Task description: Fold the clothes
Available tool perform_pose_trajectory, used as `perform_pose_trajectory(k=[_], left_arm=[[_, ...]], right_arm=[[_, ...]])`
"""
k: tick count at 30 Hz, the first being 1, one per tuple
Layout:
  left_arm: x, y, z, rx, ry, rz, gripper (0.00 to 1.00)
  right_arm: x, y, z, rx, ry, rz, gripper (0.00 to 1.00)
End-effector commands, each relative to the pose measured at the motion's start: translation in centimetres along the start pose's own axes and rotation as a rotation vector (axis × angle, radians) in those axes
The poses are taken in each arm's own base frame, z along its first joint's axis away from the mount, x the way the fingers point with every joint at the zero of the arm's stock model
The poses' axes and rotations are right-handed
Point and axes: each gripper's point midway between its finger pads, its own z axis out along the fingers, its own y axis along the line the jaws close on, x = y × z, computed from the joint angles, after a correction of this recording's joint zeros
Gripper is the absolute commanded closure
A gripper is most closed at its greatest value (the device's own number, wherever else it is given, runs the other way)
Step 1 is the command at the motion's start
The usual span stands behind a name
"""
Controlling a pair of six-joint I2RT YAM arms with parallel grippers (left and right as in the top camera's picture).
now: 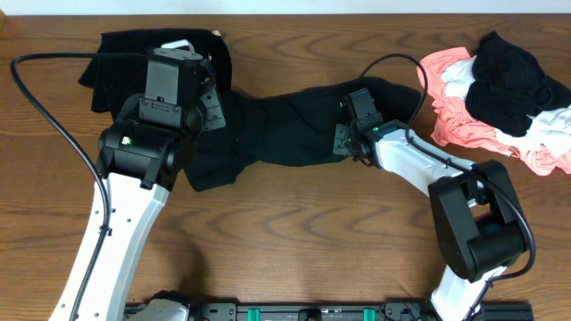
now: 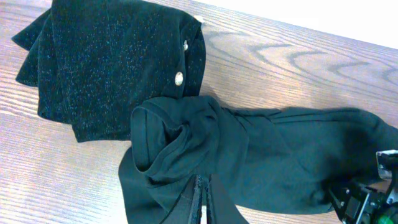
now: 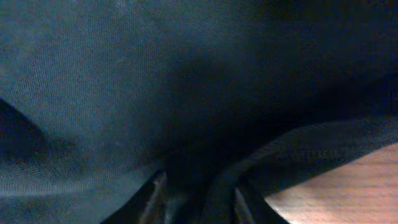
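- Step: spreading the shirt [image 1: 285, 134] flat, ahead of the first fold. It lies mid-table [image 1: 294, 232], bunched and twisted in a band between the two arms.
- Left gripper [image 2: 202, 198]: fingers pressed together, empty, high above the shirt's crumpled left end.
- Right gripper [image 3: 199, 200]: fingers partly apart with a thick fold of shirt between them. Can't tell if it's a real grip or just resting.
- Folded black garment [image 2: 106, 68] sits at the shirt's left end, touching or overlapping it. Unfolded pile [image 1: 500, 89] is far right, close beside the shirt's right end.
- Next: get a firm hold on both sides, then pull the ends apart to untwist it and lay it flat.
- Risk: dragging the folded garment along.
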Motion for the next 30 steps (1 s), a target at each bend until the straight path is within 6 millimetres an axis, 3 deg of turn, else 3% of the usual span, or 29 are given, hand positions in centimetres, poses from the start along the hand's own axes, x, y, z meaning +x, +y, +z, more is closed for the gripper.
perform_pose_trajectory(k=[1,3,6,9,13,15,19,22,27,30], left_arm=[[0.5,0.3,0.6,-0.016,0.017,-0.006,0.94],[0.5,0.3,0.6,-0.017,0.017,-0.006,0.94],[0.5,0.3,0.6,-0.017,0.017,-0.006,0.94],[0.5,0.3,0.6,-0.017,0.017,-0.006,0.94],[0.5,0.3,0.6,-0.018,0.019,-0.006,0.94],[0.5,0.3,0.6,-0.018,0.018,-0.006,0.94],[0.5,0.3,0.6,-0.018,0.019,-0.006,0.94],[0.5,0.3,0.6,-0.018,0.019,-0.006,0.94],[0.6,0.4,0.6,-0.020,0.025,-0.004,0.94],[0.9,0.5,0.5,-0.024,0.034,-0.002,0.94]], right_arm=[[0.4,-0.5,0.6,-0.007,0.020,0.010,0.80],[0.8,-0.6,0.6,-0.001,0.036,0.007,0.99],[1.1,-0.7,0.1,-0.008,0.060,-0.028,0.99],[0.3,-1.0,-2.0,-0.030,0.067,-0.045,0.99],[-2.2,-2.4,-7.9,-0.066,0.048,-0.088,0.99],[-3.8,-4.0,-11.9,-0.060,0.031,-0.092,0.99],[-5.4,-7.4,-17.9,-0.030,0.021,-0.096,0.99],[-4.3,-9.8,-20.9,-0.009,0.082,-0.085,0.99],[-0.6,-11.6,-21.6,0.007,0.245,-0.100,0.99],[0.6,-12.9,-22.0,0.079,0.297,-0.104,0.99]])
